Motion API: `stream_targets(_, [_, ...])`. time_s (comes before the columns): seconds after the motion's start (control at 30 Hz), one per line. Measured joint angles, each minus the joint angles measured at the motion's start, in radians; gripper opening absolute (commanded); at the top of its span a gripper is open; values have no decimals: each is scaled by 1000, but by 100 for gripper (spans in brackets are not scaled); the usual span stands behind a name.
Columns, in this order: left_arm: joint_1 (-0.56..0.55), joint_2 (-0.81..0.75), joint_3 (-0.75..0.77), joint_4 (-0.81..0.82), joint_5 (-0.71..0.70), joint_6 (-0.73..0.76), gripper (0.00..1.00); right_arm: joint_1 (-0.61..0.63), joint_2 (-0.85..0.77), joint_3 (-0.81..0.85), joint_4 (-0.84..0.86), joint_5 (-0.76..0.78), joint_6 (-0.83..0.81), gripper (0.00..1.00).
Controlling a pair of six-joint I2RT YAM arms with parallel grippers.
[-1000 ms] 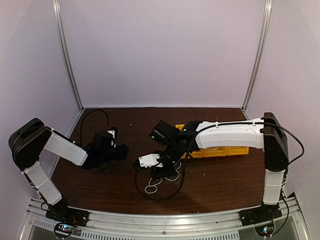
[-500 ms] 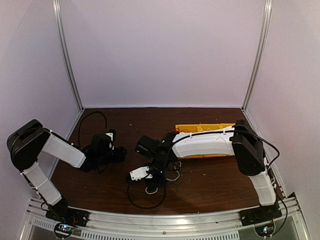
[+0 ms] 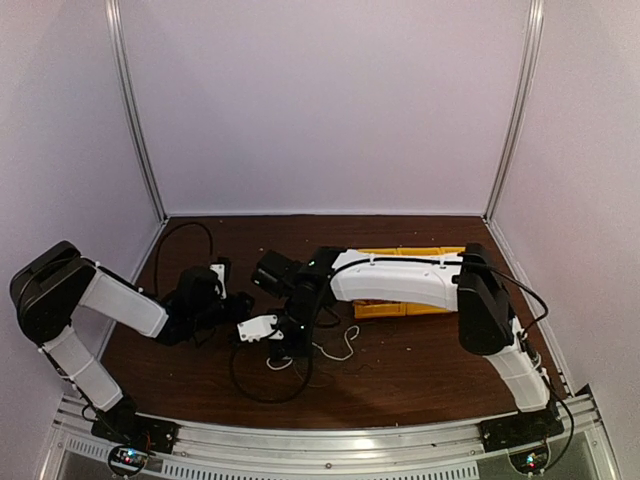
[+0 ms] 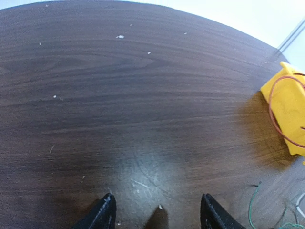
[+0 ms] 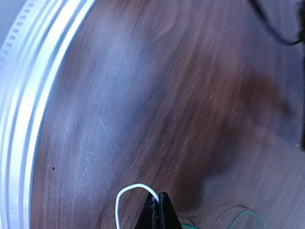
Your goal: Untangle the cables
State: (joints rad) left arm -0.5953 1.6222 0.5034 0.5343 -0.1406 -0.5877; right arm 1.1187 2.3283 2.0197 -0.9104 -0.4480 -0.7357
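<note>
Cables [image 3: 345, 347] sit clumped on the counter [image 3: 420, 370] at lower centre of the top view, right jaws pinched shut on a white loop [image 5: 136, 186], likely to draw it free, left jaws wide, empty alongside.

- The right arm [image 3: 400, 282] now stretches further left across the table. Its upper link is folded down low rather than standing upright at the right edge.
- The right gripper [image 5: 157, 212] sits further left, nearer the left gripper [image 4: 157, 215]. Its fingers, parted a moment ago, now pinch a loop of the white cable [image 5: 125, 194].
- The white cable now trails to the right of that gripper instead of lying looped nearer the front edge.
- Less of the yellow tray [image 3: 390, 309] shows below the arm.
</note>
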Motion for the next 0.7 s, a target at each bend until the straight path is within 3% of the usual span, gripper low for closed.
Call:
stream_targets(0.1, [0,-79,-69,79,57,28,61,0,-32,91,-5,-5,29,0])
stream_targets(0.27, [-19,-325,-202,217,138,94,62,-21,-208,109,46,-1,110,0])
stream_targets(0.47, [-106,-562,-221,296,188,192,64,-170,-365,108,217,-57,303,0])
stream_targets(0.57, [-142,-536,-198,308,248,232,64,-235,-377,92,277,-57,365,0])
stream_targets(0.7, [-198,-396,-120,304,303,288,64,-230,-356,58,295,-74,412,0])
